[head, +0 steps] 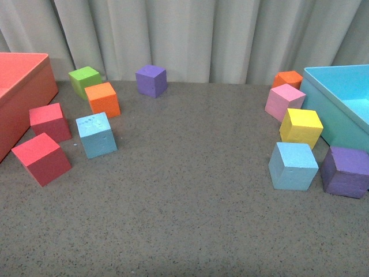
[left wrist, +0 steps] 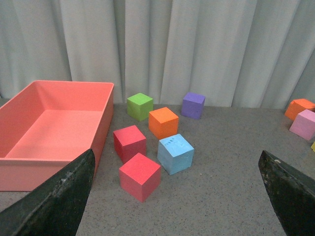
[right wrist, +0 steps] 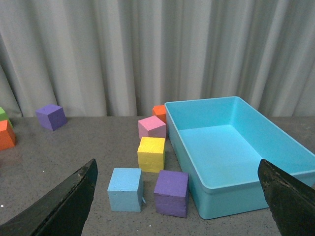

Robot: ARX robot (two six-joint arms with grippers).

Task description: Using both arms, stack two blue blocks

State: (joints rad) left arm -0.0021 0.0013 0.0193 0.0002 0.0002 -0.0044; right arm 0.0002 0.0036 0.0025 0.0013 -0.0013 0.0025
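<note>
Left hand [left wrist: 175, 153] spread wide over table [head: 190, 219], right hand [right wrist: 177, 162] spread too, dented blue block [head: 96, 134] flat near left edge, turned slightly askew, plain blue block [head: 293, 166] near right edge, just beside purple cube [head: 346, 172], nearly square-on

Soft, even light falls from above on my counter [head: 184, 196], with no glare on its matte grey. The cubes [head: 97, 134] cast only faint, short shadows at their bases. The front view dims a little toward the counter's near edge. The curtain [head: 190, 34] folds are gently shaded. Close to the lenses, my left fingers [left wrist: 54, 201] and right fingers [right wrist: 59, 206] look dark and blurred, while the cubes beyond are sharp.
</note>
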